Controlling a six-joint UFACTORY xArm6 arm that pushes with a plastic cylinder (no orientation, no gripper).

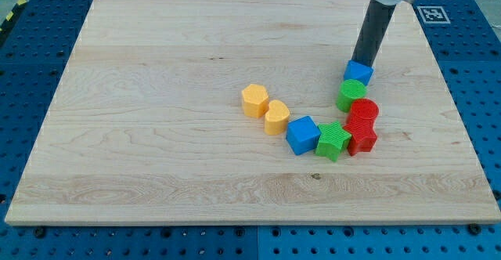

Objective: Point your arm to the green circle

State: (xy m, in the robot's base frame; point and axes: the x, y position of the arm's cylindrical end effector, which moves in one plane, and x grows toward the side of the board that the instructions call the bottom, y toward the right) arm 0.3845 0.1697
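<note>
Our tip (362, 59) has no jaws to open or close — bare rod, touching the top edge of a small blue block (358, 72). Green circle (351, 95) sits just below that block, touching it, right of centre on the wooden board (156, 95) — red cylinder (363, 110) against its lower right.

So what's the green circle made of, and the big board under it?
The green circle looks like plastic, maybe 3D-printed: flat bright colour with fine ridged lines on top. The board looks like pale, smooth wood: long grain streaks run across it. My tip is just above the circle, behind a small blue block.
</note>
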